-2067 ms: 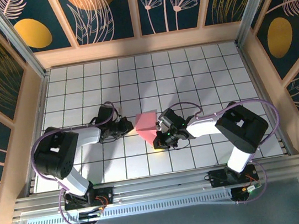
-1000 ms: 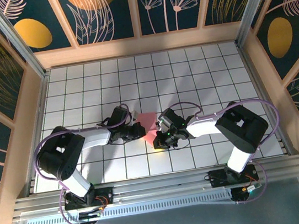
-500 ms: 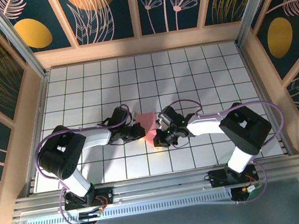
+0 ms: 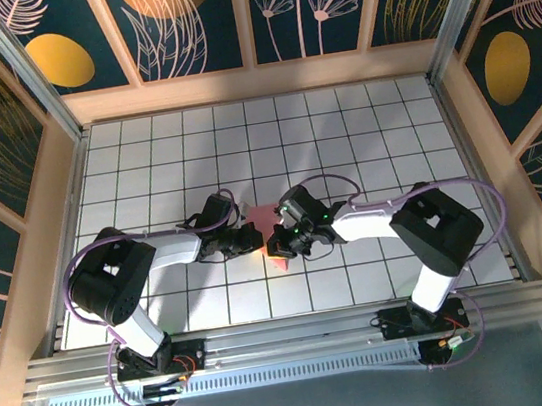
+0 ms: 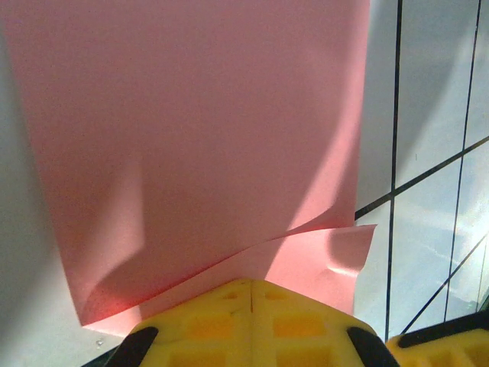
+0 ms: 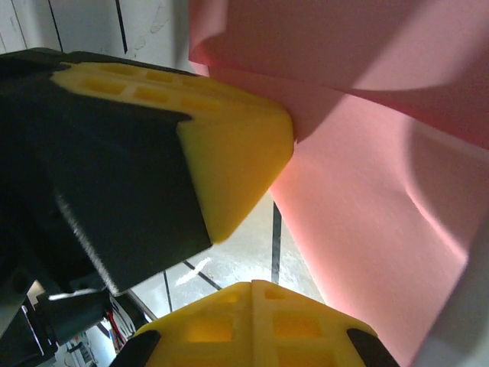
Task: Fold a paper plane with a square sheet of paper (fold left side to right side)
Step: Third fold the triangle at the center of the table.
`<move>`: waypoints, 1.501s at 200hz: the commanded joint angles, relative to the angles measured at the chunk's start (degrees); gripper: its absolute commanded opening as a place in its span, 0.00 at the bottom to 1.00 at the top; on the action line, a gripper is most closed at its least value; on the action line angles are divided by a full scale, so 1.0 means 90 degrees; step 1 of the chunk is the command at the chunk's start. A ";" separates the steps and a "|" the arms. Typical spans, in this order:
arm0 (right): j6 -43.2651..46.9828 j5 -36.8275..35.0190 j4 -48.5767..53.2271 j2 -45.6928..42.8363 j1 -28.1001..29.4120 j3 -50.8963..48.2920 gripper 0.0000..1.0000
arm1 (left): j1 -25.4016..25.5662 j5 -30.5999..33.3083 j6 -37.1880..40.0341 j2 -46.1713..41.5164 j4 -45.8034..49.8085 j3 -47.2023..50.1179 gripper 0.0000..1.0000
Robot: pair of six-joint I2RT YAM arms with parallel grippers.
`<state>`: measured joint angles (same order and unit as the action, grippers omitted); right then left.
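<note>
Paper: square sheet of paper (image 4: pixel 262 214), salmon pink, partly folded over, near the table's middle, flanked by both grippers; at the left wrist (image 5: pixel 199 130), one layer lifted and curling over a lower one.
Left claw: left gripper (image 4: pixel 252 236) clenched, yellow fingertips (image 5: pixel 206 325) meeting at a seam right at the sheet's near edge; perhaps nipping the lower layer, but hidden under the tips, so not sure.
Right claw: right gripper (image 4: pixel 279 241) clenched too, nothing visible between its pads (image 6: pixel 306 329); pink sheet (image 6: pixel 367 199) just beside them.
Edges: crease touching the left claw's yellow finger (image 6: pixel 229 145); far edge straight, free of both arms.
Open room: wide bare tiles beyond the sheet and to either side; tight only between the two claws.
Surface: tiled table (image 4: pixel 362 130), white with dark grid lines, streaked with light.
Room: patterned walls (image 4: pixel 185 23), dark blue with gold discs and pale leaf outlines, framed in light wood; metal rail (image 4: pixel 290 337) along the near edge.
</note>
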<state>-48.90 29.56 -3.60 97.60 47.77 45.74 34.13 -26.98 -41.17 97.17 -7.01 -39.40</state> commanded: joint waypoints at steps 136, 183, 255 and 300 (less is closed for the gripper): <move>-0.0125 -0.0330 0.0406 0.0685 0.0064 0.0327 0.00 | -0.0014 0.0261 0.0002 0.0073 0.0348 0.0096 0.00; -0.0018 -0.0437 0.0896 0.0460 0.0064 0.0148 0.00 | -0.0013 0.0405 0.0114 0.0073 0.0488 0.0033 0.00; -0.0058 -0.0518 0.1299 -0.0043 0.0054 -0.0399 0.00 | -0.0018 0.0518 0.0227 0.0317 0.0583 -0.0037 0.00; -0.0192 -0.0560 0.1313 -0.0330 0.0022 -0.0756 0.00 | -0.0013 0.0547 0.0242 0.0317 0.0612 -0.0056 0.00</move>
<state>-49.91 26.48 1.15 96.09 47.99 42.04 34.11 -26.52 -40.49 97.58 -6.15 -40.10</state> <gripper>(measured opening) 0.051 0.045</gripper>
